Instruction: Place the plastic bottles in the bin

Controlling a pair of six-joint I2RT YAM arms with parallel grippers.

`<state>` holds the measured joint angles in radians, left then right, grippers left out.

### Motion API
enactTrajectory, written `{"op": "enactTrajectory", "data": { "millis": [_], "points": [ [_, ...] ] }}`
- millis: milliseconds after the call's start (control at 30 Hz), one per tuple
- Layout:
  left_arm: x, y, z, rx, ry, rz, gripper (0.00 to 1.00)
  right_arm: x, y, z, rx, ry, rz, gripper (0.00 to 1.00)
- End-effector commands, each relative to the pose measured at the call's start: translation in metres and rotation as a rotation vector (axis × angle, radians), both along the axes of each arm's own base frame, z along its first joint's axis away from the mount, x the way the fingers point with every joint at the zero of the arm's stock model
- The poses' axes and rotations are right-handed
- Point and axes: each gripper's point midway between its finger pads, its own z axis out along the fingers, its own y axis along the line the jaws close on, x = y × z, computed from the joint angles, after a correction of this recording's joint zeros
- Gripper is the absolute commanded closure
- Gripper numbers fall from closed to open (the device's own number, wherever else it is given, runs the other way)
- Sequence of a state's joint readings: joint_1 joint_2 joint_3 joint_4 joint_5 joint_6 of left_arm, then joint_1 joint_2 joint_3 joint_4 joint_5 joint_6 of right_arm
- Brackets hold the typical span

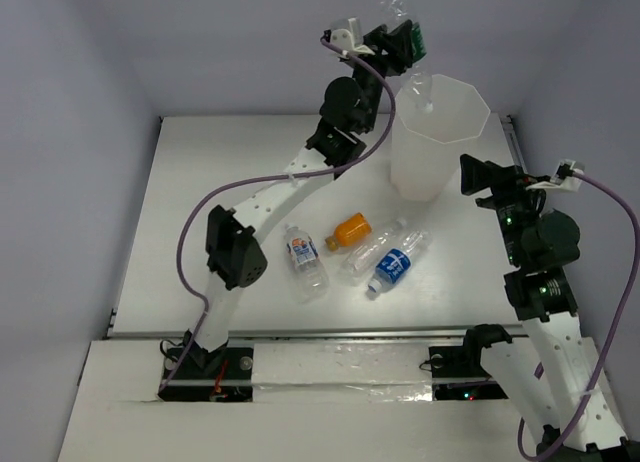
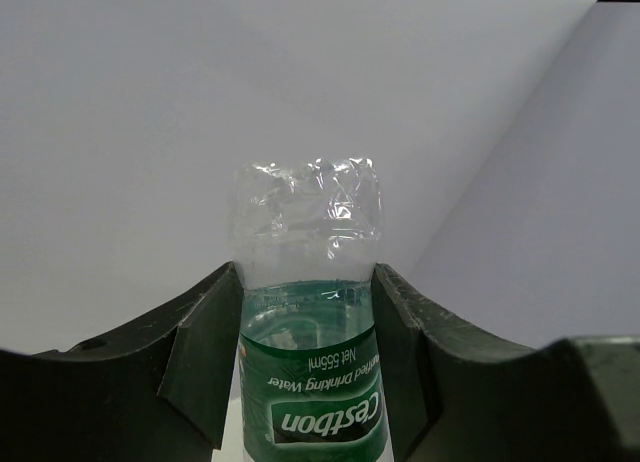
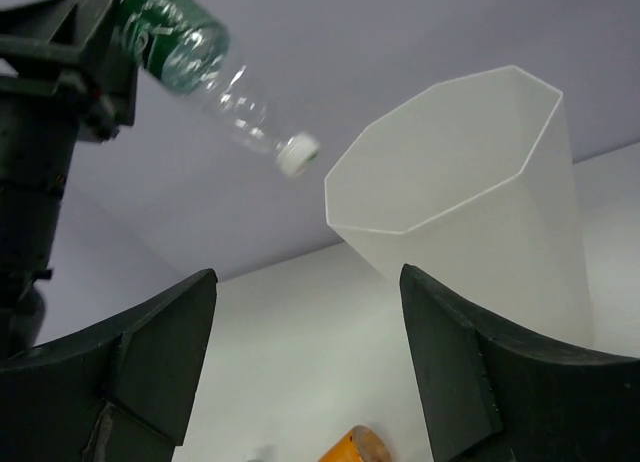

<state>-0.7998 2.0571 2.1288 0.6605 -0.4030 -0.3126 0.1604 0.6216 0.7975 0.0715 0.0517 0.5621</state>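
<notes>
My left gripper (image 1: 403, 37) is raised high at the back and is shut on a clear bottle with a dark green label (image 2: 315, 382). The bottle tilts cap-down over the back-left rim of the translucent white bin (image 1: 430, 167). In the right wrist view the bottle (image 3: 200, 62) hangs up left of the bin (image 3: 480, 212). Four bottles lie on the table: a white-red labelled one (image 1: 305, 262), an orange one (image 1: 350, 230), an unlabelled clear one (image 1: 372, 250) and a blue-labelled one (image 1: 398, 265). My right gripper (image 1: 477, 174) is open and empty, right of the bin.
The white table (image 1: 200, 202) ends at a grey wall behind the bin. The left arm stretches diagonally across the table's middle. The orange bottle (image 3: 355, 447) shows at the bottom of the right wrist view.
</notes>
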Motion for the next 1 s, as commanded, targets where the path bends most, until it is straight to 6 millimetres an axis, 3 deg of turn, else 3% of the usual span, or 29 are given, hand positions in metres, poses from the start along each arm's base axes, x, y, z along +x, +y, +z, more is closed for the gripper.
{"op": "enactTrajectory", "data": {
  "millis": [0, 167, 233, 367, 433, 567, 667, 700, 767, 867, 900, 933, 967],
  "points": [
    [-0.006, -0.002, 0.042, -0.057, -0.117, 0.050, 0.66, -0.007, 0.007, -0.003, 0.002, -0.021, 0.046, 0.21],
    [0.019, -0.017, 0.015, 0.009, -0.117, 0.122, 0.61, -0.014, 0.016, -0.009, -0.019, -0.026, 0.099, 0.21],
    [0.029, -0.029, -0.016, 0.069, -0.086, 0.124, 0.53, -0.014, 0.014, -0.010, -0.030, -0.028, 0.088, 0.21],
    [0.028, -0.040, -0.033, 0.120, -0.080, 0.106, 0.31, -0.014, 0.014, -0.011, -0.038, -0.038, 0.085, 0.21],
    [0.025, -0.040, -0.031, 0.142, -0.091, 0.104, 0.21, -0.013, 0.014, -0.012, -0.039, -0.041, 0.083, 0.21],
    [0.008, -0.032, -0.001, 0.143, -0.148, 0.109, 0.10, -0.005, 0.016, -0.024, -0.046, -0.015, 0.088, 0.27],
    [-0.009, -0.019, 0.025, 0.163, -0.178, 0.133, 0.04, 0.002, 0.021, -0.034, -0.061, 0.018, 0.113, 0.57],
    [-0.017, -0.010, 0.037, 0.160, -0.183, 0.136, 0.03, 0.003, 0.023, -0.032, -0.071, 0.021, 0.121, 0.73],
    [-0.025, -0.001, 0.041, 0.181, -0.170, 0.128, 0.05, 0.007, 0.026, -0.043, -0.089, 0.068, 0.136, 0.84],
    [-0.048, 0.019, 0.019, 0.203, -0.092, 0.071, 0.19, 0.014, 0.024, -0.061, -0.117, 0.157, 0.124, 0.88],
    [-0.065, 0.035, -0.002, 0.219, -0.060, 0.050, 0.24, 0.016, 0.026, -0.068, -0.114, 0.181, 0.130, 0.89],
    [-0.071, 0.049, -0.016, 0.202, -0.020, 0.058, 0.40, 0.015, 0.029, -0.079, -0.114, 0.217, 0.153, 0.90],
    [-0.080, 0.057, -0.031, 0.191, 0.007, 0.044, 0.48, 0.015, 0.032, -0.097, -0.109, 0.261, 0.172, 0.90]
  ]
}}
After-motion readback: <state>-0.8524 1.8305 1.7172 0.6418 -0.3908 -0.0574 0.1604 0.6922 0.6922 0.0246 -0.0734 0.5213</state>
